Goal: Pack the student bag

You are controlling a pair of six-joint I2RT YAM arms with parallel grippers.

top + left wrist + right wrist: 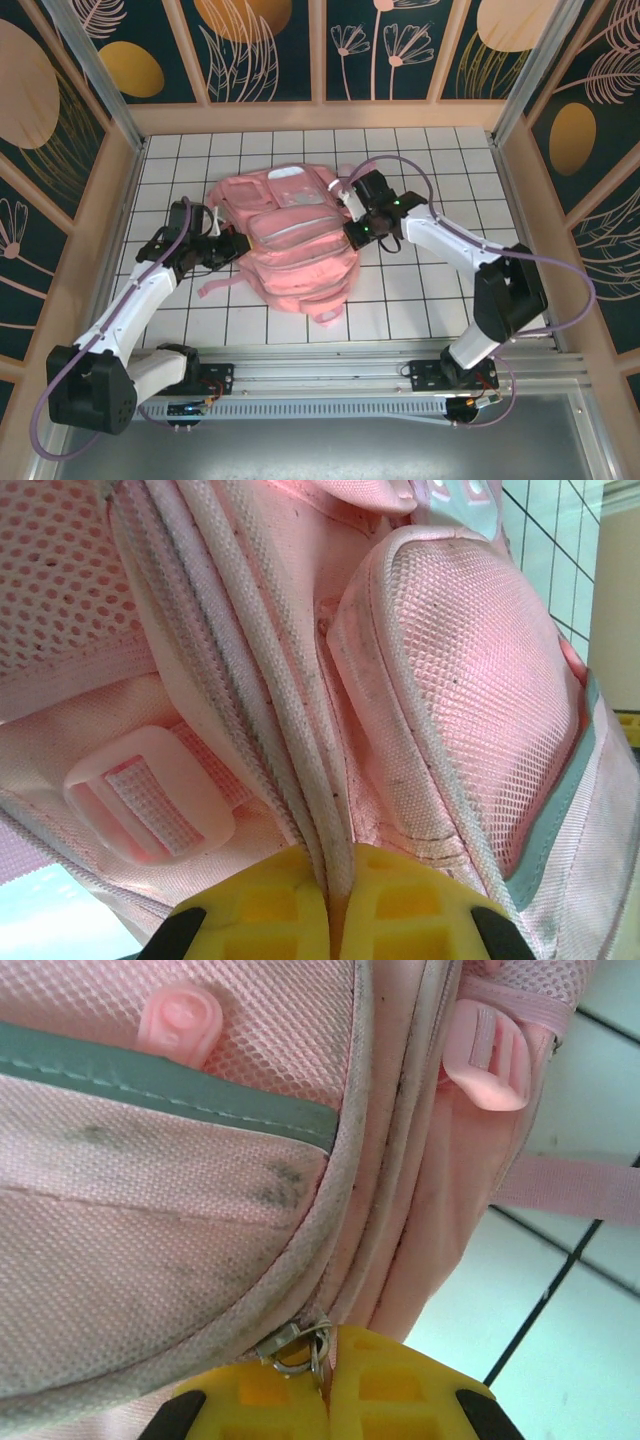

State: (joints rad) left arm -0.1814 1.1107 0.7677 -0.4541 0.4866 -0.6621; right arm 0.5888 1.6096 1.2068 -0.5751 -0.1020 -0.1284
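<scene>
Two hands are clenched on the student bag (290, 235), one at each flank. Nearest the left wrist camera, the left hand (338, 885) is closed tight on a ridge of piped seam, and a pink buckle (150, 805) lies just beside that seam. The right hand (327, 1365) is likewise closed, with a metal zip pull (293, 1345) apparently pinched at its fingertips. The zip line beyond the pull looks shut as far as it can be followed. Farther out, the bag is laid flat near the middle of the tiled counter (430, 300), pockets upward, with straps trailing toward the near edge. What has been packed cannot be told, since the inside is hidden. The task is judged to stand at a zip step, the bag braced on one side and the pull taken on the other. Whether that compartment is to be opened for loading or closed after it cannot be told.
</scene>
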